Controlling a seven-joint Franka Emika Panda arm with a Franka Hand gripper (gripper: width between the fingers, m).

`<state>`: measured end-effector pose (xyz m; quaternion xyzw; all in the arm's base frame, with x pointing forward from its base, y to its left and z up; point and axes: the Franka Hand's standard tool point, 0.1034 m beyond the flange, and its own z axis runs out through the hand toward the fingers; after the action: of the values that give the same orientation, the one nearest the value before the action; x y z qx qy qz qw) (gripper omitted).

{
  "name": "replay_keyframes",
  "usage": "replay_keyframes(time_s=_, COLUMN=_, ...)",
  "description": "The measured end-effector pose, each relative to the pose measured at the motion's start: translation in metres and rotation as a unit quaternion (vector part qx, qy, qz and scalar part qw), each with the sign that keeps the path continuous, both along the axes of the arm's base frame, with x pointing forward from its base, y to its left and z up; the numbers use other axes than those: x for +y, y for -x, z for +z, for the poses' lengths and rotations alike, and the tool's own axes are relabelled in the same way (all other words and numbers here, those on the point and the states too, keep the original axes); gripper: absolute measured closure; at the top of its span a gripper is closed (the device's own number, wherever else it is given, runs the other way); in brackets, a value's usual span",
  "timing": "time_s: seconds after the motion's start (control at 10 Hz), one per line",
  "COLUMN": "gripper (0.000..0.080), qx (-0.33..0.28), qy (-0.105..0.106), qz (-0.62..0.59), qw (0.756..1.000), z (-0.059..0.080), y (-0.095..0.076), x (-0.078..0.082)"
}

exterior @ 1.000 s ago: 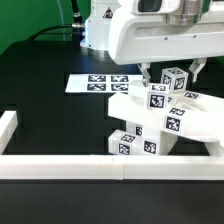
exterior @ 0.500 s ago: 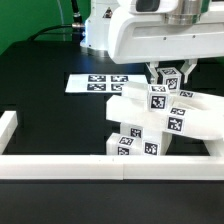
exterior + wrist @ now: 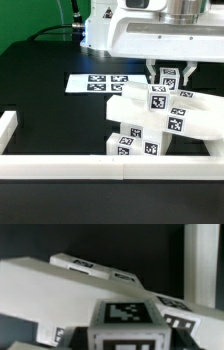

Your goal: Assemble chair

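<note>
The chair parts (image 3: 150, 125) stand as a stack of white tagged blocks and panels at the exterior view's right, near the front rail. A small white tagged block (image 3: 170, 80) sits at the top of the stack. My gripper (image 3: 170, 74) is straight above and shut on this block, one finger on each side. In the wrist view the tagged block (image 3: 127, 317) fills the space between my dark fingers (image 3: 78, 336), with a slanted white panel (image 3: 60, 286) of the chair behind it. The gripper (image 3: 127, 339) sits at that view's edge.
The marker board (image 3: 95, 83) lies flat on the black table behind the stack. A low white border rail (image 3: 60, 165) runs along the front, with a short piece (image 3: 8, 130) at the exterior view's left. The arm's white body (image 3: 150, 35) hangs over the stack.
The fingers stood wide apart on either side of the top block one second ago. They have since closed in on it. The stack has moved slightly.
</note>
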<state>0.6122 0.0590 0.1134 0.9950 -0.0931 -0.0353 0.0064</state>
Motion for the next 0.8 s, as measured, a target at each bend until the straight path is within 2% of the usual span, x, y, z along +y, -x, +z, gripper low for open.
replay_keyframes(time_s=0.4, gripper=0.0518, qx=-0.001, qy=0.008, qz=-0.115, qw=0.993, z=0.0000, y=0.0000, x=0.0001)
replay_keyframes(time_s=0.8, gripper=0.0518, qx=-0.001, qy=0.017, qz=-0.242, qw=0.970, z=0.0000, y=0.0000, x=0.0006)
